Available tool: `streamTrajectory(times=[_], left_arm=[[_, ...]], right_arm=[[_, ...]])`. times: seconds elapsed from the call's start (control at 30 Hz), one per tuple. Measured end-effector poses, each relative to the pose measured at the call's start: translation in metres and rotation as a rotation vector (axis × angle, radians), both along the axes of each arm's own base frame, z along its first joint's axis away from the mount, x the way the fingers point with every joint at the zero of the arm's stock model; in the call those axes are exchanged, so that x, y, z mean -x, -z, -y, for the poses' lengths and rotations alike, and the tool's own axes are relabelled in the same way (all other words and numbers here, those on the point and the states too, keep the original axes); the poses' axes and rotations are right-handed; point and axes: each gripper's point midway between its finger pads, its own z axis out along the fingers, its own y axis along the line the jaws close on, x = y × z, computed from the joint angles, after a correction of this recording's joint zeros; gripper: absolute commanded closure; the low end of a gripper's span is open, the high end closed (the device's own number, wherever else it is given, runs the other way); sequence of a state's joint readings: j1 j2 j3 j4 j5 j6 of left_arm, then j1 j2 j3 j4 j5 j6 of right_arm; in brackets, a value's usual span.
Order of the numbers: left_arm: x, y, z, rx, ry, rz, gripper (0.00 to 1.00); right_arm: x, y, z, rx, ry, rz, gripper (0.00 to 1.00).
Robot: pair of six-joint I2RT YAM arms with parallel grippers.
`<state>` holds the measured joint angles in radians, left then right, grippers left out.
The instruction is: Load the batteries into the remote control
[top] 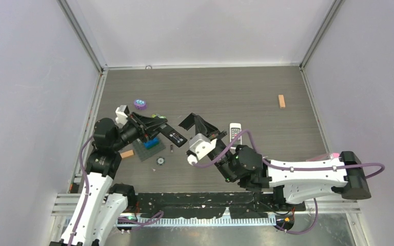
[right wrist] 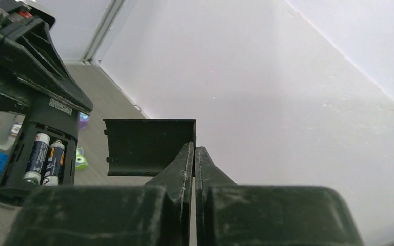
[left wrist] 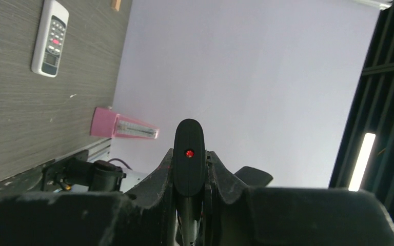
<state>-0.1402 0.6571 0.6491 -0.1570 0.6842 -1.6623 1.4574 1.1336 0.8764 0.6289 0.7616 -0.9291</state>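
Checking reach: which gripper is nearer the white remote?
Right. In the top view the right gripper is just left of the white remote; the left gripper is farther left.

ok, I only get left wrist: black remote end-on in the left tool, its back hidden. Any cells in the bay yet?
Observer: Yes, right wrist shows two batteries side by side in the open bay of the black remote.
Operator: Right arm?
Observer: The right tool is shut on the battery cover, held up beside the remote, not touching it.
Operator: Any strays?
Observer: Top view: one slim dark cell lies loose on the table by the remote.
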Motion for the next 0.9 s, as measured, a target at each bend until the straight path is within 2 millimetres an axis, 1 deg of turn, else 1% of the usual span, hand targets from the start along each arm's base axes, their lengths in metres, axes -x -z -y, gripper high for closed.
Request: streamTrajectory(times=[0.07, 0.13, 0.37, 0.47, 0.57, 0.7, 0.8, 0.9], left_arm=[[0.001, -0.005, -0.002, 0.023, -0.02, -0.008, 1.0], [0.001, -0.006, -0.004, 0.038, -0.036, -0.026, 1.0], [0.0, 0.003, -0.007, 0.06, -0.076, -0.124, 1.0], [-0.001, 0.005, -0.009, 0.058, -0.093, -0.155, 1.0], [-0.001, -0.002, -0.01, 0.064, -0.103, -0.157, 1.0], [0.0, -0.01, -0.011, 0.072, -0.108, -0.148, 1.0], [0.0, -0.01, -0.011, 0.076, -0.11, -0.155, 1.0], [0.0, -0.008, -0.011, 0.077, -0.113, -0.166, 1.0]], right_arm=[[0.001, -0.003, -0.002, 0.019, 0.03, 0.046, 0.95], [0.002, -0.005, -0.005, 0.045, 0.064, 0.096, 0.95], [0.007, -0.01, -0.007, 0.091, 0.124, 0.224, 0.95], [0.012, -0.013, -0.006, 0.083, 0.118, 0.272, 0.95], [0.016, -0.014, -0.007, 0.074, 0.093, 0.314, 0.95], [0.023, -0.008, -0.01, 0.089, 0.038, 0.352, 0.95], [0.026, -0.006, -0.01, 0.093, 0.014, 0.371, 0.95], [0.029, -0.003, -0.011, 0.096, -0.003, 0.389, 0.93]])
